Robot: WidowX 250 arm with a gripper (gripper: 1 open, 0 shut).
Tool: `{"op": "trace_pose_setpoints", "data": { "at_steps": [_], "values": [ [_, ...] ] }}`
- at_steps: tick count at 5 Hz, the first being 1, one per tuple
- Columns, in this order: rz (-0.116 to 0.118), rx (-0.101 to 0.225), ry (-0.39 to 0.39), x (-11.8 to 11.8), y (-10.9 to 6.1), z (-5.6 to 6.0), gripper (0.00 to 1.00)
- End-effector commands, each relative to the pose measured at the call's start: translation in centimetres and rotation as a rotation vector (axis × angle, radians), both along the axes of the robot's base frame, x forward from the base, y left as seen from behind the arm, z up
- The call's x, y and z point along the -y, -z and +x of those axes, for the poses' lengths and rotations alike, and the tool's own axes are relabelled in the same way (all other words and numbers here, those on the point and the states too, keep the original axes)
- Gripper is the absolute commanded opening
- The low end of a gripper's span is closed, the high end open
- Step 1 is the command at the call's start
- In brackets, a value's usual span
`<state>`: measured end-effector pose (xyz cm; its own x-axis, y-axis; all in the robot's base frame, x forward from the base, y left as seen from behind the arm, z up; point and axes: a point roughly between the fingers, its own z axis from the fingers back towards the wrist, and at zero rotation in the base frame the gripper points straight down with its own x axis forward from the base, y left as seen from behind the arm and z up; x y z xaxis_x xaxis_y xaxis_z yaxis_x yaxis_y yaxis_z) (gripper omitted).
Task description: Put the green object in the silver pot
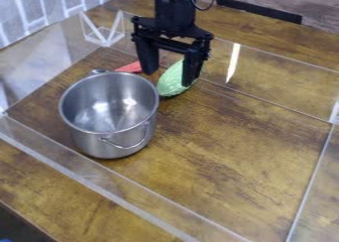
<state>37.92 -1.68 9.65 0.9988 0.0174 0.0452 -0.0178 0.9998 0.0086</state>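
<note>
The green object (175, 80), a light green bumpy oval, lies on the wooden table just right of and behind the silver pot (109, 112). My black gripper (173, 70) hangs straight down over the green object, open. Its two fingers (150, 60) stand on either side of the object, which shows between them. I cannot tell whether they touch it. The pot is empty, its small loop handle facing the front.
A flat red item (130, 66) lies behind the pot, left of the gripper. A clear plastic wall (199, 191) rings the table area. A white wire shape (95, 30) stands at the back left.
</note>
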Motion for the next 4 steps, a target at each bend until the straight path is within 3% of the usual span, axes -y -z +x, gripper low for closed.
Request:
{"op": "trace_pose_setpoints", "data": {
  "at_steps": [1, 4],
  "values": [
    [0.004, 0.095, 0.003, -0.1, -1.6, 1.7, 1.00],
    [0.035, 0.136, 0.018, -1.6, -0.7, 3.8, 1.00]
  ]
}}
